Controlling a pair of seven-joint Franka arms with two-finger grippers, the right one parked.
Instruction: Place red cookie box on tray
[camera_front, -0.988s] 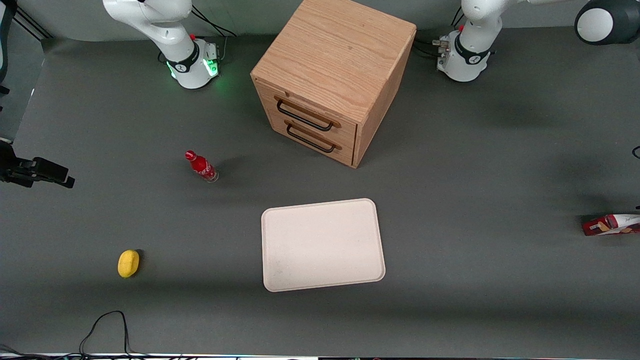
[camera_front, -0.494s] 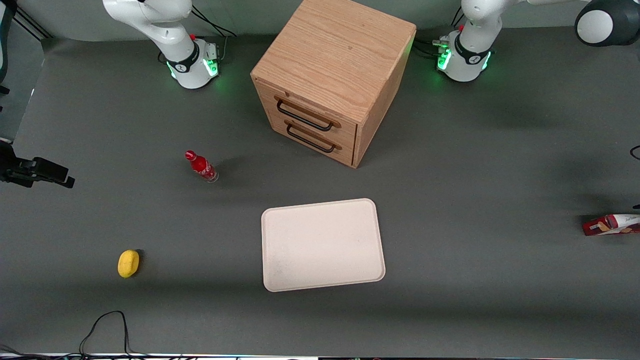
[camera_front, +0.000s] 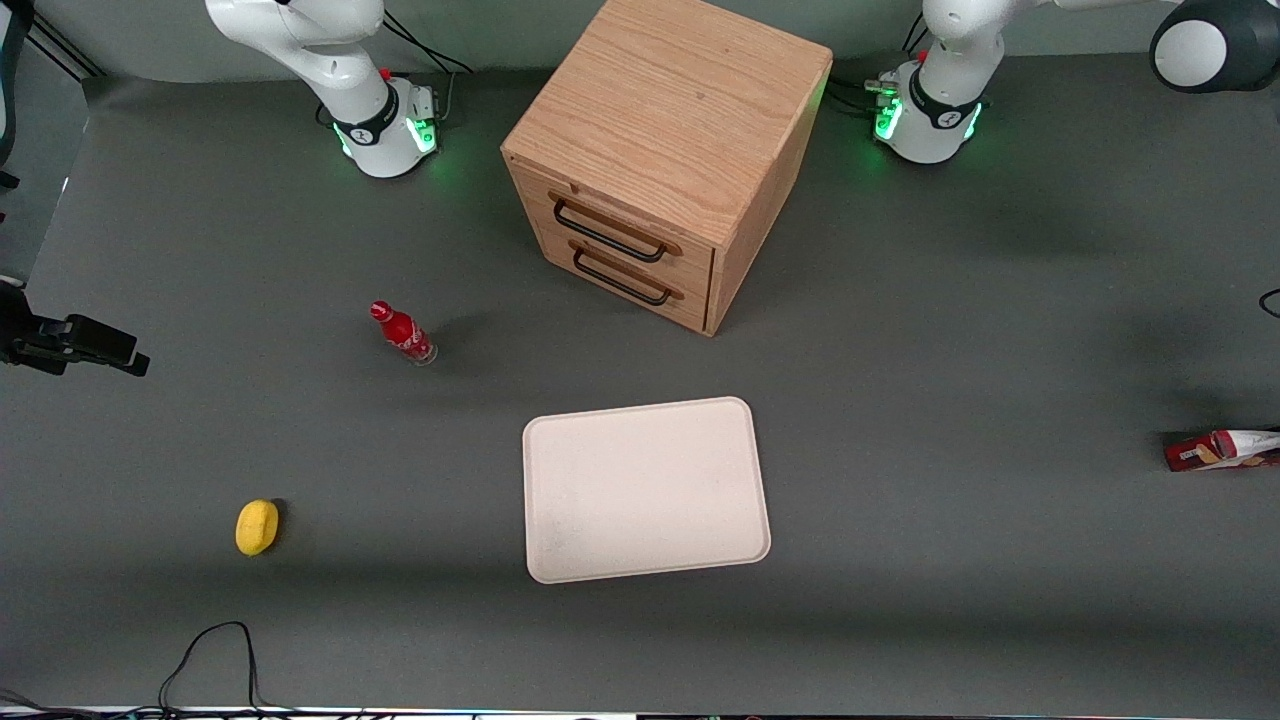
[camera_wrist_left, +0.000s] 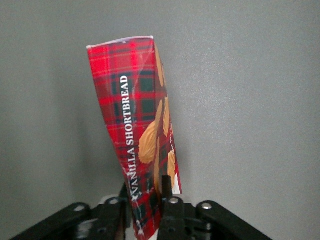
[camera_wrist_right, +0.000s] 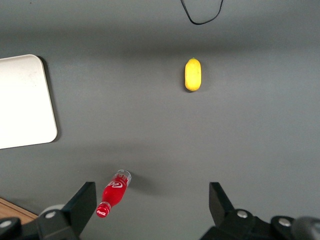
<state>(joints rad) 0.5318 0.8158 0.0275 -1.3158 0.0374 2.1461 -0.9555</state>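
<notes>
The red cookie box (camera_wrist_left: 137, 130), a red tartan carton with tan cookie pictures, stands between my left gripper's (camera_wrist_left: 146, 186) fingers, which are shut on its near end. In the front view the box (camera_front: 1222, 450) shows at the frame's edge, toward the working arm's end of the table, and the gripper itself is out of that view. The pale cream tray (camera_front: 640, 490) lies flat on the grey table, nearer the front camera than the cabinet. It also shows in the right wrist view (camera_wrist_right: 25, 100). Nothing is on it.
A wooden two-drawer cabinet (camera_front: 660, 160) stands farther from the front camera than the tray. A small red bottle (camera_front: 403, 333) and a yellow fruit (camera_front: 257, 526) lie toward the parked arm's end. A black cable (camera_front: 215, 650) loops by the front edge.
The light on the working arm's base has turned green. The box at the frame's edge has hardly shifted.
</notes>
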